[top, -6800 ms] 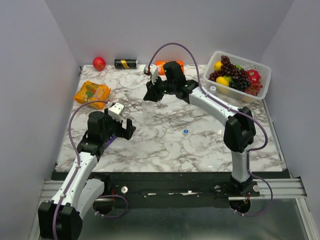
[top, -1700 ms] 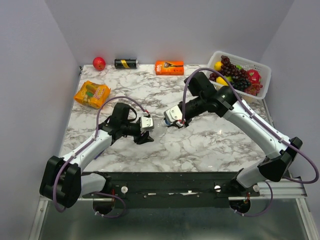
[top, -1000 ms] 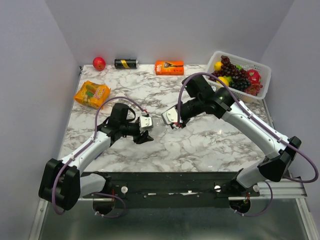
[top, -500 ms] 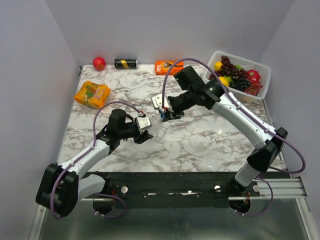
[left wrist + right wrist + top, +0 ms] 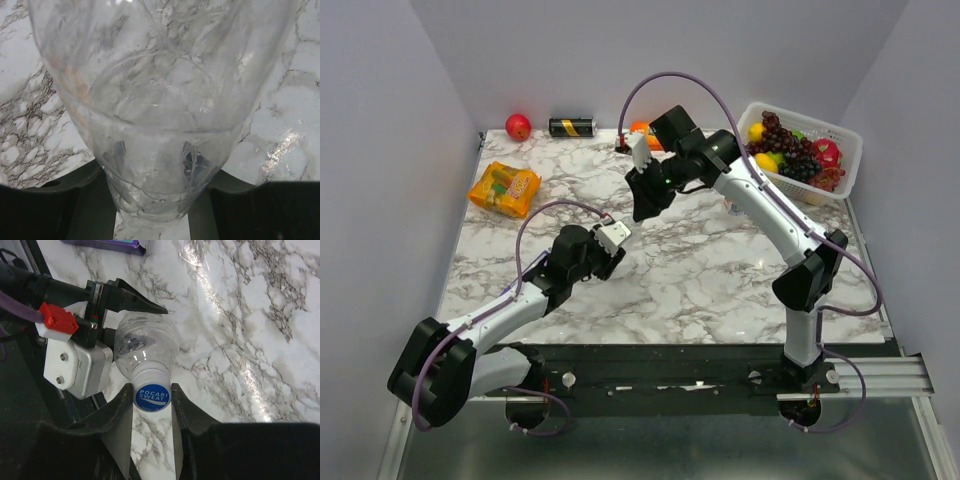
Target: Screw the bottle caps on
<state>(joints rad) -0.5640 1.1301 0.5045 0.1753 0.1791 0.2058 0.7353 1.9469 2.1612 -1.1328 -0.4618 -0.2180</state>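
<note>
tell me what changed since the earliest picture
The left gripper swung in toward the middle and gripped the clear bottle. The blue cap left its spot on the table; the right gripper now pinches it on the bottle's mouth, nearer the far edge than a second ago. The apple, can, snack pack and fruit basket stayed put.

Bright, even light; white glare streaks the glossy bench. Left wrist view blurs on the close bottle.
</note>
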